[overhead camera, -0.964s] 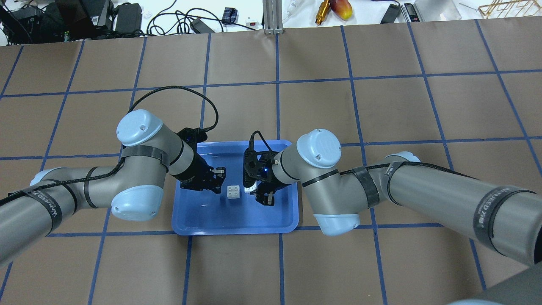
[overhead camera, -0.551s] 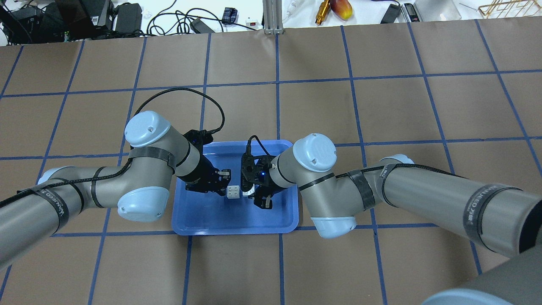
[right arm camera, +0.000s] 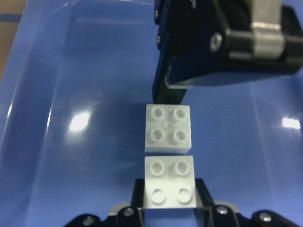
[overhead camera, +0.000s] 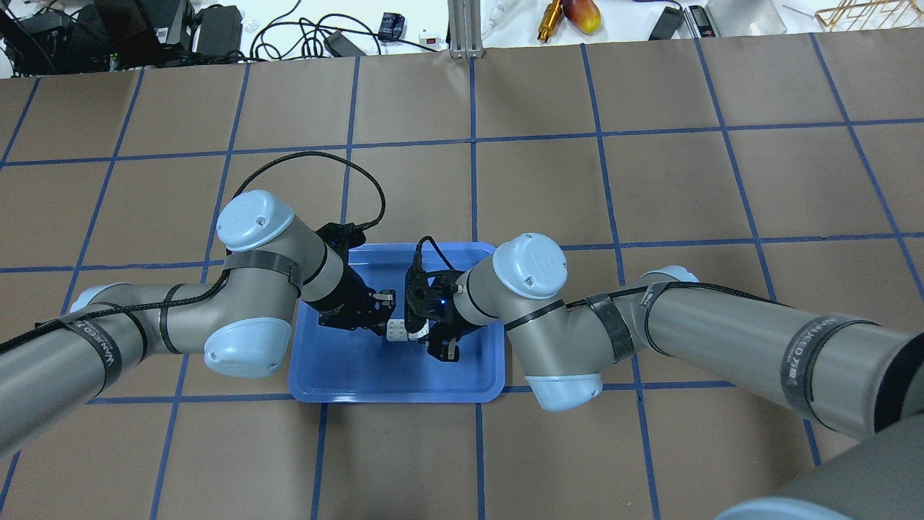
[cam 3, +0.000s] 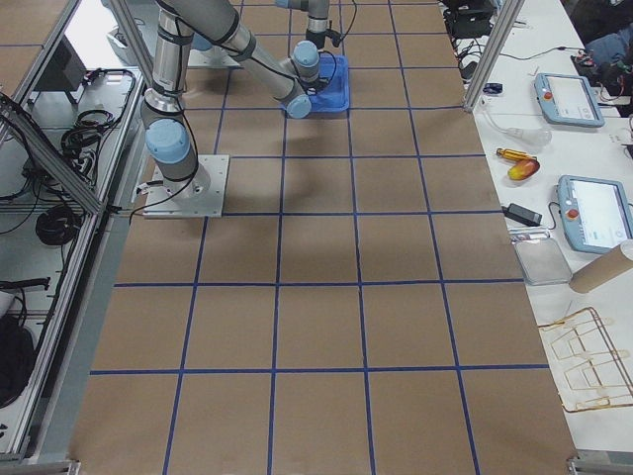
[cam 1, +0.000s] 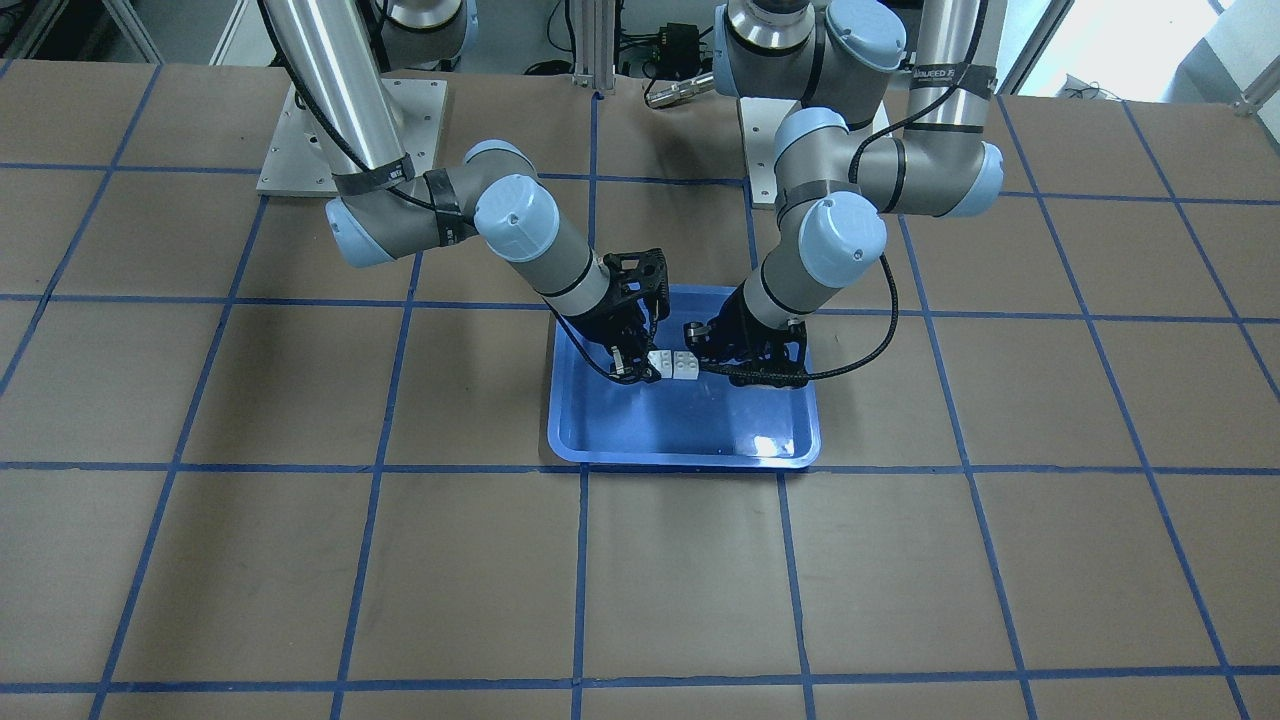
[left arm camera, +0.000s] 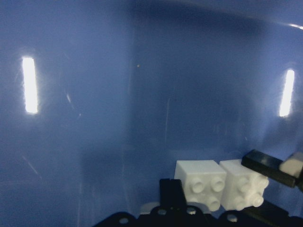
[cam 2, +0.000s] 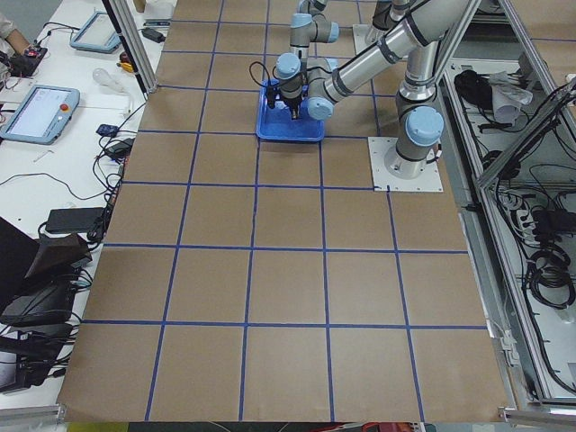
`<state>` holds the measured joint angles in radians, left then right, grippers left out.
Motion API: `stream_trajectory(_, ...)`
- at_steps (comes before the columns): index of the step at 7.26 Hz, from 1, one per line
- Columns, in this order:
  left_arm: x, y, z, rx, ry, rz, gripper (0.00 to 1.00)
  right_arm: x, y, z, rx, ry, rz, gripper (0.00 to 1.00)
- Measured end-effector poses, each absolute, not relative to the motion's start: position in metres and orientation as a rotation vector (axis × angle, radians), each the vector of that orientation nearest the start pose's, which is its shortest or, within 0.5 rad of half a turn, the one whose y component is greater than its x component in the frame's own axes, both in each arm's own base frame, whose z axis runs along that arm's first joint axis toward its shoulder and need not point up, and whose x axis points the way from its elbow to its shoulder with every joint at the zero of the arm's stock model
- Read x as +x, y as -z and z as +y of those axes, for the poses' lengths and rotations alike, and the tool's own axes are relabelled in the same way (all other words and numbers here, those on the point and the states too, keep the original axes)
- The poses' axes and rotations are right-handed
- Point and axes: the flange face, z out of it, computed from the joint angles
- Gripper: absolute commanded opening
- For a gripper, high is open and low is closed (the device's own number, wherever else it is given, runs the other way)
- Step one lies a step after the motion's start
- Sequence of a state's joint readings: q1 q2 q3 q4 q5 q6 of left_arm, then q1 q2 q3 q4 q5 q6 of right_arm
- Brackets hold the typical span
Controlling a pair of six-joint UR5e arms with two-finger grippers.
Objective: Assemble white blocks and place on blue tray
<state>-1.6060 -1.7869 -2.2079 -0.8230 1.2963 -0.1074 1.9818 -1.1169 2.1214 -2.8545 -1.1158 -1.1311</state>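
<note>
Blue plastic, glossy and shallow – the blue tray [overhead camera: 339, 383] sat on a brown desk [overhead camera: 650, 180] marked with a grid of blue tape, roughly midway between the two robot arms. Both arms reached down into it from opposite sides.

Near the middle of the tray were two small white blocks, each with four round studs facing up. The right pincer [right arm camera: 169, 189] was clenched on the held white block [right arm camera: 169, 182], one finger on each side of it. The second white block [right arm camera: 168, 128] lay directly beside it, side to side in one line. The seam between them was too thin to tell whether they touched.

The left pincer [overhead camera: 384, 312] was shut, its jaws together. One black finger [right arm camera: 170, 92] met the far face of the second white block, on the side away from the held one. Its other finger stood clear of both blocks.

Whether the held block rested on the tray floor or hung just above it – that could not be told.
</note>
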Motion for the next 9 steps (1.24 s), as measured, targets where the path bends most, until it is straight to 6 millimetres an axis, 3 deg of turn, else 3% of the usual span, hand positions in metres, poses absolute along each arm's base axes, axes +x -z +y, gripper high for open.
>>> stream_trajectory(1, -0.1757, -0.1754, -0.4326, -0.147, -0.212, 3.398, 0.01, 0.3696, -0.155, -0.403, -1.984, 0.587, 1.911, 0.0)
stream_trajectory(3, -0.1757, -0.175, -0.4329, -0.148, -0.211, 3.398, 0.01, 0.3703, -0.1548, -0.4028, -1.983, 0.586, 1.911, 0.21)
stream_trajectory(5, -0.1757, -0.175, -0.4331, -0.147, -0.209, 3.398, 0.01, 0.3704, -0.1552, -0.4027, -1.958, 0.579, 1.932, 0.26)
stream_trajectory(7, -0.1757, -0.1749, -0.4331, -0.147, -0.208, 3.398, 0.01, 0.3707, -0.1563, -0.4029, -1.912, 0.571, 1.97, 0.55)
stream_trajectory(9, -0.1757, -0.1748, -0.433, -0.147, -0.21, 3.398, 0.01, 0.3737, -0.1574, -0.4002, -1.883, 0.571, 1.96, 0.6)
